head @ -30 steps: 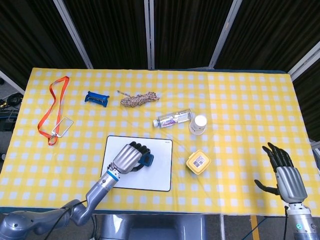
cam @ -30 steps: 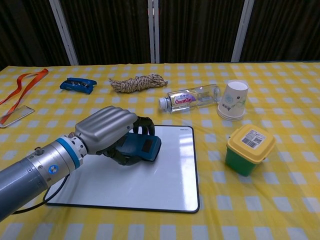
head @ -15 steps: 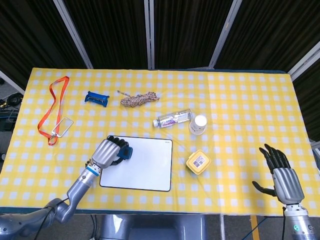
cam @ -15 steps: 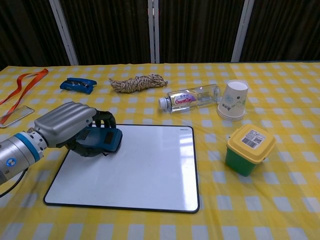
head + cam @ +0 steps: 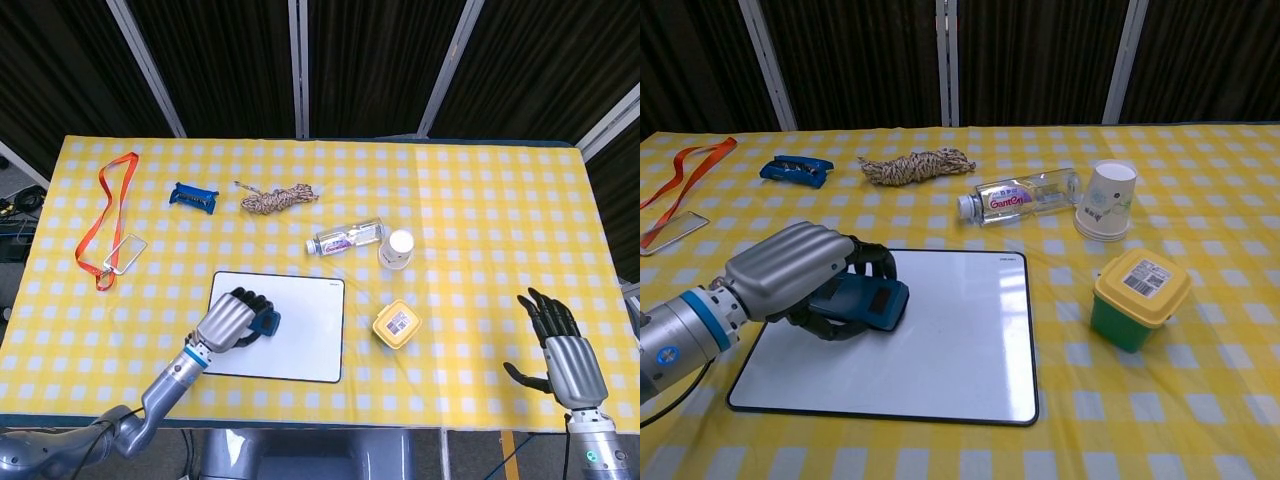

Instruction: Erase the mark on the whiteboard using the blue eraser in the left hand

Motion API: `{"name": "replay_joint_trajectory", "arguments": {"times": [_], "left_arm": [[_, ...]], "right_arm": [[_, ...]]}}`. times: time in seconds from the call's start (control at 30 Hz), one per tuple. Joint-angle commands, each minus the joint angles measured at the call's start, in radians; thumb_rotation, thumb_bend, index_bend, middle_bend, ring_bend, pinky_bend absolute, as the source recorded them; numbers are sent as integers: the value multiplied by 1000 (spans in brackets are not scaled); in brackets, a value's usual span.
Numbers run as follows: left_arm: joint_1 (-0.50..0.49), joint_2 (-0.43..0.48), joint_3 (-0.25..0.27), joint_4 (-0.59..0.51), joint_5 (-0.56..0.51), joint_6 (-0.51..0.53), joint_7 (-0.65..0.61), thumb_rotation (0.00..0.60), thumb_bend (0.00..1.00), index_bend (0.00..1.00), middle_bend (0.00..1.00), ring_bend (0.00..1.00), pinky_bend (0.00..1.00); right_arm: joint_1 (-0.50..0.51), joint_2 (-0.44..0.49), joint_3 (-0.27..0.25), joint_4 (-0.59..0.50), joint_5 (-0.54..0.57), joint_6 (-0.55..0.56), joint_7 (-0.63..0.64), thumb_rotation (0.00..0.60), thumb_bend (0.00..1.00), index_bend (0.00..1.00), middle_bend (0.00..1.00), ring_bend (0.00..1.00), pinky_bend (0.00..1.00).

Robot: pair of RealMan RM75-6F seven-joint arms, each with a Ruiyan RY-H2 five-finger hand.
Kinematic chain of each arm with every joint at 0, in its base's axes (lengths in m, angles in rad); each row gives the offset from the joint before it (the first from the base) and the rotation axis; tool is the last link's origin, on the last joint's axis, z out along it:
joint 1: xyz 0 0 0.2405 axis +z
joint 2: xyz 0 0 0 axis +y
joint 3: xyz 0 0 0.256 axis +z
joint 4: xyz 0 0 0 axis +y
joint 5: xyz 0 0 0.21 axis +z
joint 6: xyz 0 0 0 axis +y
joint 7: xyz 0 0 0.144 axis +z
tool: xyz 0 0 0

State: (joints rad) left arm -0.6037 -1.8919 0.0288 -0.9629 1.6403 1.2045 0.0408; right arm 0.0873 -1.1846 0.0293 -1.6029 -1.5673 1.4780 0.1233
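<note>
Chest view: the fingers (image 5: pixel 865 262) of the left hand (image 5: pixel 800 275) are curled down over the eraser (image 5: pixel 868 303), wrapping its top and holding it flat against the board (image 5: pixel 950 350). The eraser sits on the board's left part, toward nine o'clock of the white face, with its blue end poking out from under the fingers toward three o'clock. In the head view the same hold shows from above, left hand (image 5: pixel 228 321) over eraser (image 5: pixel 267 322) on the board (image 5: pixel 300 340).

No mark is plain on the white face in either view; whatever is left of it may lie under the hand or be too faint to tell.

The eraser looks like a light, stiff block with a soft wiping face below, so it should slide easily and want only modest downward pressure. The long sides are the sensible place to hold it, as the fingers do now. The board is thin, rigid and smooth, and lies loose on the checked desk (image 5: pixel 1200 400), so a hard sideways push could drag it across the cloth.

The right hand (image 5: pixel 567 355) is at the desk's near right corner, about five o'clock in the head view, fingers spread wide and holding nothing, well apart from the board.
</note>
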Motion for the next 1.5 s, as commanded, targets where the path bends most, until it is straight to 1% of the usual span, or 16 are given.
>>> {"name": "replay_joint_trajectory", "arguments": {"times": [0.03,0.13,0.27,0.47,0.7,0.87,0.97,1.33,1.5], "left_arm": [[-5,-18,12,-38,17,-2,29,600,615,767,567,525,494],[-8,-28,17,-70,22,-10,52,600,615,767,567,525,494],[-10,-37,15,-86,27,-12,82,600,615,767,567,525,494],[-12,-22,-8,-75,0,-28,100,600,615,767,567,525,494],[-12,8,-40,-47,-42,-46,87,600,615,767,567,525,494],[-16,31,-80,-22,-84,-57,72,600,615,767,567,525,494],[-22,37,-91,-17,-98,-70,71,600,615,767,567,525,494],[-44,-9,-88,-27,-94,-83,79,600,615,767,567,526,494],[-57,-33,-83,-57,-72,-70,91,600,615,767,567,525,494]], "right_arm": [[-1,2,0,-1,-1,2,1,600,72,11,0,0,0],[-2,5,0,-4,-2,5,6,600,72,11,0,0,0],[-2,7,0,-5,-3,6,8,600,71,11,0,0,0],[-2,6,0,-4,-3,6,8,600,72,11,0,0,0],[-1,3,-2,-3,-5,4,1,600,72,11,0,0,0],[0,1,-3,-2,-5,2,0,600,72,11,0,0,0],[0,1,-1,-1,-5,4,2,600,72,11,0,0,0],[-1,5,0,-2,-4,7,15,600,72,11,0,0,0],[-1,5,0,-1,-5,7,18,600,71,11,0,0,0]]}}
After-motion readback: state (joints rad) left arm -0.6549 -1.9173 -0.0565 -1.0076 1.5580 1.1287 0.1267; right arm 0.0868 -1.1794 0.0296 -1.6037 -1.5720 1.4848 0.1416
